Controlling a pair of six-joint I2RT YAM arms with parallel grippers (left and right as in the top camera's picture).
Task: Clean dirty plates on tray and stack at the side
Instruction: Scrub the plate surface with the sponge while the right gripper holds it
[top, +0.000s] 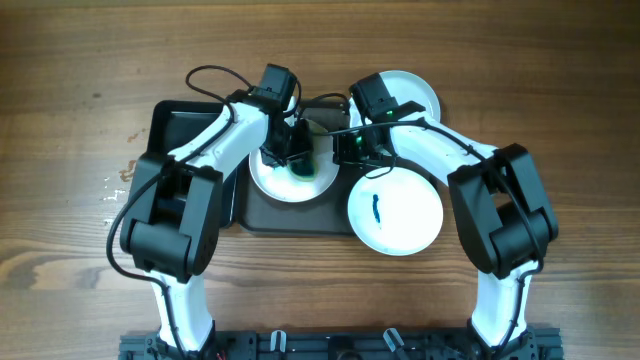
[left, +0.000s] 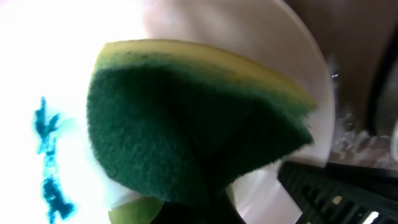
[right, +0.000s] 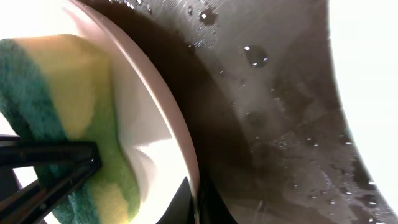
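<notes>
A white plate (top: 272, 184) lies on the dark tray (top: 190, 125). My left gripper (top: 298, 158) is shut on a green and yellow sponge (top: 304, 171) and presses it onto this plate. In the left wrist view the sponge (left: 186, 124) covers the plate (left: 217, 28), with a blue smear (left: 50, 162) beside it and the gripper (left: 208, 214) just below. My right gripper (top: 348, 150) is shut on the plate's right rim; the right wrist view shows the jaws (right: 194, 200) pinching that rim (right: 155, 118) next to the sponge (right: 62, 87).
A second plate (top: 405, 220) with a blue smear (top: 376, 210) lies at the tray's front right corner. A third plate (top: 418, 92) lies at the back right, behind the right arm. The tray floor (right: 280, 124) is wet with droplets. Wooden table lies all round.
</notes>
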